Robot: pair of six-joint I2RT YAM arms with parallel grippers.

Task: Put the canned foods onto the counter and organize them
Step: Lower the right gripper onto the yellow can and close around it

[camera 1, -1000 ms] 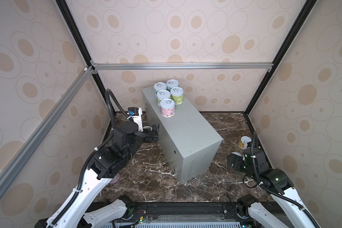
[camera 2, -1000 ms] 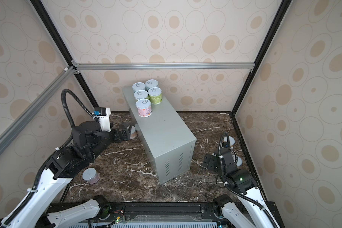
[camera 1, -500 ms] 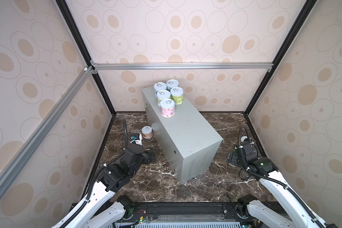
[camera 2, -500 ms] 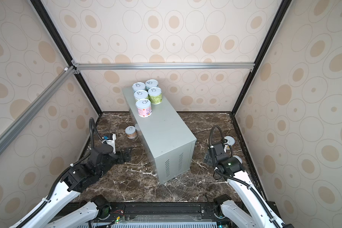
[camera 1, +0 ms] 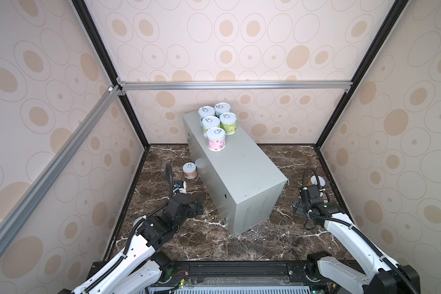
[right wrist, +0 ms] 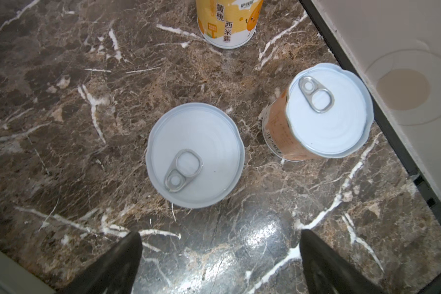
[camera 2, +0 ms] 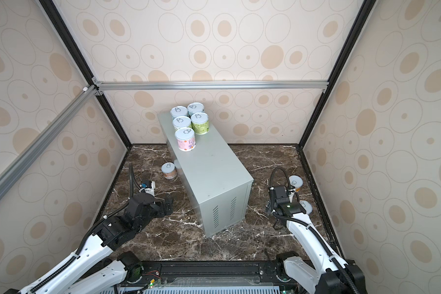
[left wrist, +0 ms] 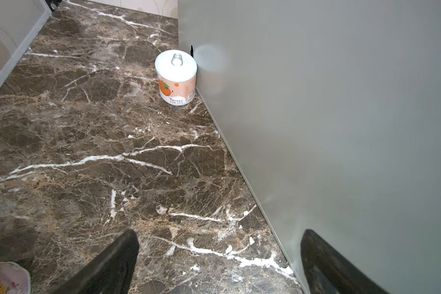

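Left pincer [left wrist: 218, 235] and right pincer [right wrist: 220, 234] both gape wide, empty; five tins [camera 1: 210, 122] cluster at the tabletop [camera 1: 239, 163] twelve-o'clock end.

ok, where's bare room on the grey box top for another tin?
The flat top of the light-grey metal box is bare from the pink-labelled tin to its near edge. Its far end is crowded: that tin plus four teal and green tins packed. On the brown marble floor, three pull-tab tins crowd the right wall under the open right gripper.
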